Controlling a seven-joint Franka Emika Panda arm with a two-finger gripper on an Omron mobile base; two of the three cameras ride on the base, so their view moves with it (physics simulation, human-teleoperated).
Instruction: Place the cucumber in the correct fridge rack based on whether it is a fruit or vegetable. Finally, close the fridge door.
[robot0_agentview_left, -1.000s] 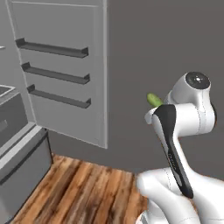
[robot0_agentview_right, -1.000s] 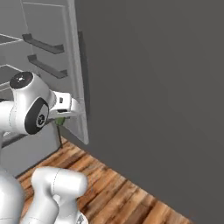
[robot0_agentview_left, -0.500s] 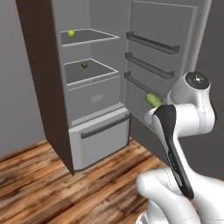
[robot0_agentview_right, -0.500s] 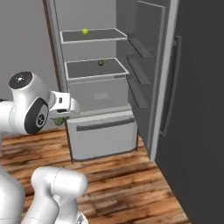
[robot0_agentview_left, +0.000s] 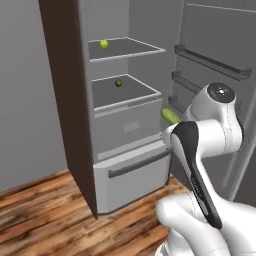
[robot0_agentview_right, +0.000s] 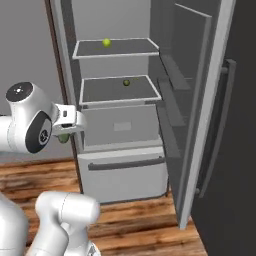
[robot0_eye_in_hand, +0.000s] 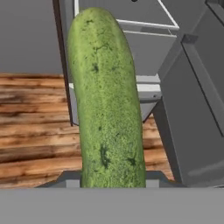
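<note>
A simulated kitchen with a tall grey fridge standing open on a wood-plank floor (robot0_agentview_left: 40, 210). A white robot arm stands in front of it.

The gripper (robot0_eye_in_hand: 113, 181) is clenched on the cucumber (robot0_eye_in_hand: 107, 100), which fills the middle of the hand view as a long green stick rising from the bottom edge. In the left base view the cucumber's tip (robot0_agentview_left: 170, 115) pokes out from behind the arm's white wrist, in front of the open fridge and level with the panel under the lower shelf. In the right base view a small bit of green (robot0_agentview_right: 63, 138) shows under the hand, at the left side of the fridge. The cucumber is in the air, outside the fridge and touching no shelf.

Inside are two flat grey shelves with pale front edges. The upper shelf (robot0_agentview_left: 131, 52) carries a yellow-green ball (robot0_agentview_left: 104, 44) near its back left. The lower one, the rack (robot0_agentview_left: 131, 97), carries a dark green ball (robot0_agentview_left: 118, 83) near its middle. Below the rack is a closed drawer (robot0_agentview_left: 132, 177) with a horizontal handle.

The door (robot0_agentview_right: 204, 115) is swung wide to the right, its inner face showing shelf bins (robot0_agentview_left: 212, 62). A dark vertical handle (robot0_agentview_right: 220, 125) runs along its outer side.
</note>
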